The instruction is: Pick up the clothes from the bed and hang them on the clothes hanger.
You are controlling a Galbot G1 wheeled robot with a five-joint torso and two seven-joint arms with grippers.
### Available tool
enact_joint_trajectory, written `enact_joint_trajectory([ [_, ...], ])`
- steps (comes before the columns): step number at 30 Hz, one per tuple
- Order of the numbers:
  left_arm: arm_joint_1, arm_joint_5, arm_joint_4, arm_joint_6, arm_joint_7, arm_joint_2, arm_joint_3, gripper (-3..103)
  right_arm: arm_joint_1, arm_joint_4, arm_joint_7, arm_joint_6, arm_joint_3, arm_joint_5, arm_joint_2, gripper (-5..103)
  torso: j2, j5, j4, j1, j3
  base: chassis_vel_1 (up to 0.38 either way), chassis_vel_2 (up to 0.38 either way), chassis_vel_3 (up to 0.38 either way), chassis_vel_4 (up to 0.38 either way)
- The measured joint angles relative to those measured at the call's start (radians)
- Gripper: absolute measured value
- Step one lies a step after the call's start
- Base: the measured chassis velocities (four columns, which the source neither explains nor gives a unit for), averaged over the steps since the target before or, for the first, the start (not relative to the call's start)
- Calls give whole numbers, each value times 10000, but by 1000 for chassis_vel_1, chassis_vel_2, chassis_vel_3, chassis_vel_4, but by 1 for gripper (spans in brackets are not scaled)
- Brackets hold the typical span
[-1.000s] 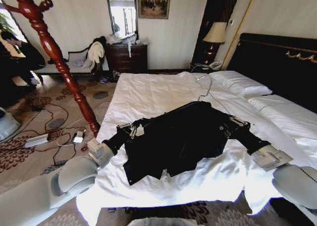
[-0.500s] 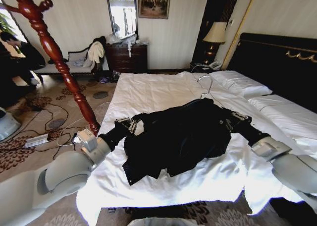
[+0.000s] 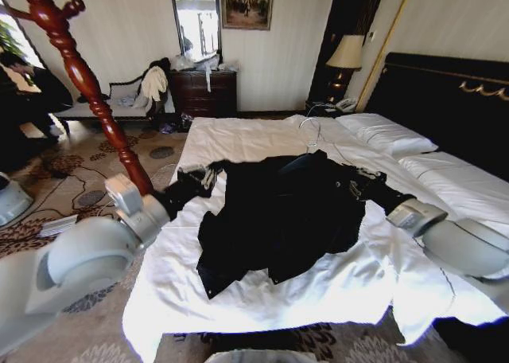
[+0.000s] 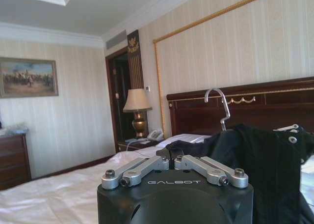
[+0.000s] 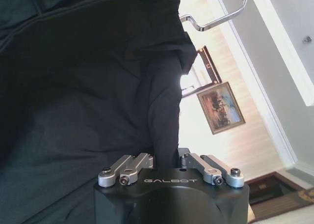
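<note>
The clothes, already draped on the clothes hanger, are held above the bed by jaws pinching each shoulder, hanging up undone.

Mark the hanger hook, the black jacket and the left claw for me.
hanger hook (image 4: 219,102), left wrist view, on the silver wire curve.
black jacket (image 3: 278,212), head view, on the middle of the dark cloth.
left claw (image 3: 205,177), head view, at the fingertips by the jacket's edge.
</note>
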Motion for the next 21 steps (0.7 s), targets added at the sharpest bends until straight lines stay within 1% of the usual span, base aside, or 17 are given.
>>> enact_joint_trajectory([
  [2,25,8,1,11,-34,-72,52,0,21,-39,16,-3,0,53,-12,19,0,1,0,0,0,0,0,0,0],
  [4,256,558,348,2,-126,-677,592,0,94,-203,83,-19,18,240,-42,19,-1,0,3,0,0,0,0,0,0],
  [6,210,808,593,-10,-204,-1075,936,0,107,-274,90,-19,31,266,-41,19,-1,-5,3,0,0,0,0,0,0],
  [7,-91,1006,870,-11,-328,-1619,1422,0,106,-358,94,-19,43,267,-4,19,-1,-8,5,0,1,0,0,0,0],
  [8,-91,1006,870,-11,-328,-1619,1422,0,106,-358,94,-19,43,267,-4,19,-1,-8,5,0,1,0,0,0,0],
  [9,-367,1066,1005,-9,-387,-1882,1724,0,102,-391,95,-17,44,262,36,19,0,-5,5,1,1,0,0,0,0],
  [10,-939,1112,1234,-5,-475,-2291,2280,0,92,-433,96,-14,53,244,134,19,-1,0,2,1,0,0,0,0,0],
  [11,-1157,1118,1322,-3,-524,-2456,2480,0,91,-455,98,-14,58,235,179,19,-1,3,-3,1,0,0,0,0,0],
  [12,-1558,1091,1461,28,-581,-2791,2840,0,92,-494,101,-14,58,229,212,19,-2,3,-9,0,1,0,0,0,0],
  [13,-2056,1026,1598,65,-690,-3156,3289,0,108,-546,108,-31,56,223,209,19,-1,2,-6,1,0,0,0,0,0],
  [14,-2056,1026,1598,65,-690,-3156,3289,0,108,-546,108,-31,56,223,209,19,-1,2,-6,1,0,0,0,0,0],
  [15,-2473,974,1702,73,-785,-3422,3682,0,121,-602,112,-48,41,221,174,19,-1,3,0,1,0,0,0,0,0],
  [16,-2566,961,1723,73,-795,-3484,3770,0,124,-620,111,-53,35,221,160,19,-1,3,2,1,0,0,0,0,0],
  [18,-3221,788,1922,81,-899,-3953,4295,0,127,-710,111,-61,33,219,142,19,-1,-2,9,1,1,0,0,0,0],
  [19,-3743,604,2130,81,-967,-4378,4645,0,112,-780,112,-61,63,215,199,19,-1,0,6,1,1,0,0,0,0],
  [20,-3743,604,2130,81,-967,-4378,4645,0,112,-780,112,-61,63,215,199,19,-1,0,6,1,1,0,0,0,0],
  [21,-3967,505,2236,83,-968,-4627,4806,0,107,-825,113,-63,83,215,233,19,-1,1,1,1,0,0,0,0,0],
])
